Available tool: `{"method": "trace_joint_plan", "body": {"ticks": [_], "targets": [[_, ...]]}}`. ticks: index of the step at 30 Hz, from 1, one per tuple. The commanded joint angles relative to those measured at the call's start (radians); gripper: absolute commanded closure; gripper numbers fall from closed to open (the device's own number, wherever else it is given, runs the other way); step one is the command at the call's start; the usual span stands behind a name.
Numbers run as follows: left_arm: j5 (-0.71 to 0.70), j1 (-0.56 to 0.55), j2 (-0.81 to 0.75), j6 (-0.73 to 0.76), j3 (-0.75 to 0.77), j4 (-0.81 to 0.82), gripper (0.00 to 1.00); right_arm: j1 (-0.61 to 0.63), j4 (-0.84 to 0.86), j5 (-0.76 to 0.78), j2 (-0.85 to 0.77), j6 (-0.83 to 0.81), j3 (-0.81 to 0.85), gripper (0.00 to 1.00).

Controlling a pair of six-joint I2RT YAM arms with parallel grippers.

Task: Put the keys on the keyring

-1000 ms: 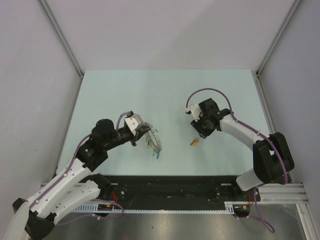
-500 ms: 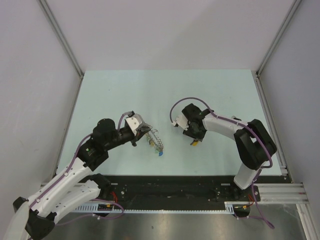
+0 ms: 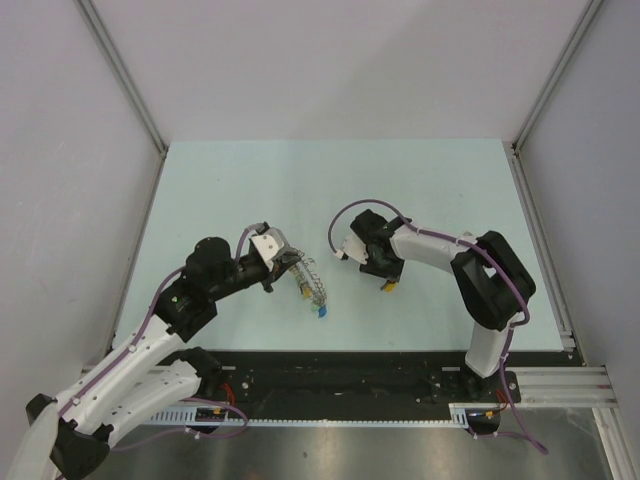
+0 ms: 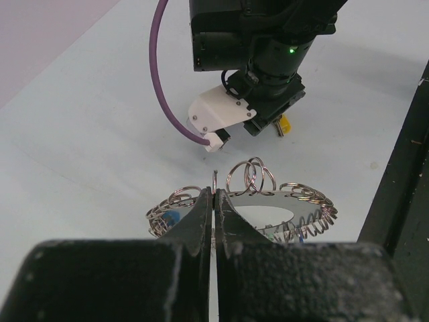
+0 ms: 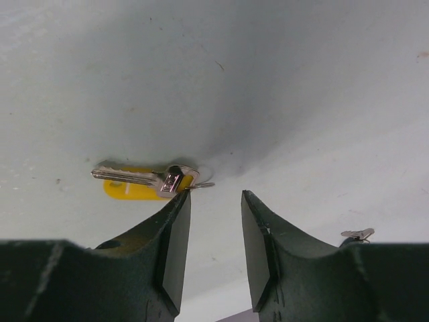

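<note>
My left fingers (image 4: 201, 225) are pressed together, pinching the near edge of the keyring (image 4: 271, 209). The left wrist view shows no gap between them. The keyring sticks out past the tips, steeply tilted, with coiled wire loops all round its rim. A blue key (image 3: 322, 312) hangs at its near end in the top view. A blue head also shows under the rim, left side, in the wrist view. The keyring is held well above the tabletop (image 3: 300, 180).

My right fingers (image 5: 173, 231) are spread with nothing between them, pointing down low over the tabletop. The yellow key (image 5: 134, 182) lies flat on the tabletop just beyond the left-hand tip in the right wrist view. Its silver blade points left across the yellow head, and a small split ring (image 5: 201, 176) sits at its right end. The key is off to one side of the gap, not in it. Can't tell whether a tip touches it.

Top view: the right fingers sit to the right of the keyring, near but apart, and the yellow key pokes out on their near side. Left wrist view: the right wrist hangs beyond the keyring with yellow peeking out under it, and a purple cable (image 4: 161, 80) loops off its side.
</note>
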Motion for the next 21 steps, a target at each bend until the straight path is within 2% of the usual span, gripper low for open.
{"method": "trace_joint_plan", "body": {"ticks": [1, 8, 11, 12, 14, 21], "targets": [[0.001, -0.004, -0.014, 0.021, 0.036, 0.059, 1.0, 0.009, -0.058, -0.003, 0.029, -0.022, 0.06, 0.61], [0.005, -0.004, -0.014, 0.019, 0.036, 0.061, 1.0, 0.022, -0.092, -0.032, 0.041, -0.01, 0.078, 0.76], [0.004, -0.004, -0.013, 0.021, 0.036, 0.059, 1.0, 0.029, -0.107, -0.052, 0.034, -0.001, 0.086, 0.86], [0.005, -0.004, -0.013, 0.021, 0.036, 0.061, 1.0, 0.032, -0.109, -0.06, 0.029, 0.004, 0.086, 0.94], [0.005, -0.006, -0.013, 0.021, 0.036, 0.059, 1.0, 0.036, -0.115, -0.07, 0.014, 0.007, 0.086, 0.99], [-0.001, -0.004, -0.01, 0.021, 0.037, 0.058, 1.0, 0.014, -0.12, -0.155, -0.04, 0.111, 0.086, 1.0]]}}
